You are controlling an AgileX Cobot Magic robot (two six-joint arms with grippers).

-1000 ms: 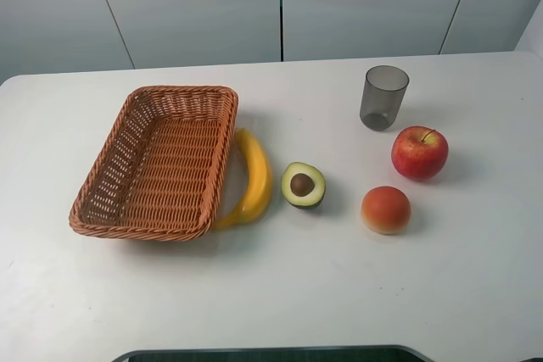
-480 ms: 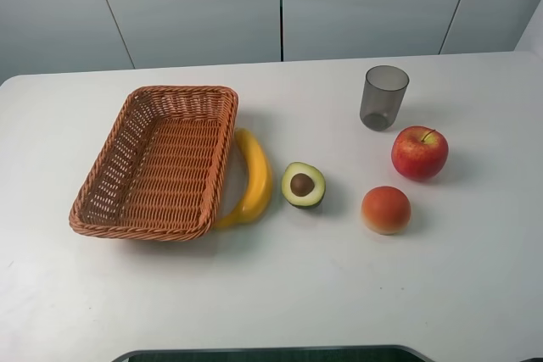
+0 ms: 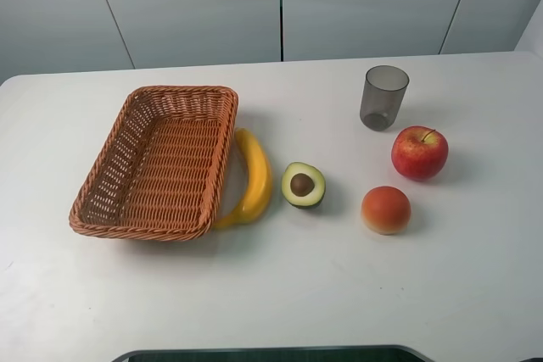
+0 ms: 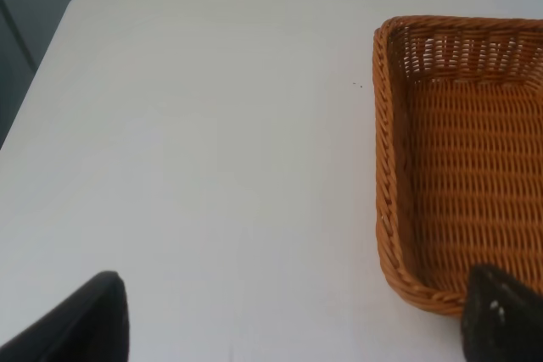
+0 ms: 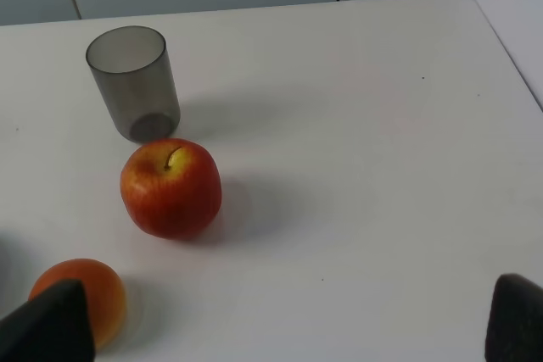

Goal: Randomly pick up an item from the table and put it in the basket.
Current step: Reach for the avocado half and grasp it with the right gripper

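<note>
Both the left gripper [image 4: 297, 328] and the right gripper [image 5: 280, 332] have fingers spread wide; the avocado [image 3: 303, 184] lies on the table [image 3: 339, 290] near the banana [image 3: 254, 177], between neither pair.

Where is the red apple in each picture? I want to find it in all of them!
Exterior high: the apple is on the right side, near the grey cup.
Left wrist: not in it; only the basket shows.
Right wrist: the apple sits near the grey cup.
Shared landmark: the grey cup, in both views that show the apple.
</note>
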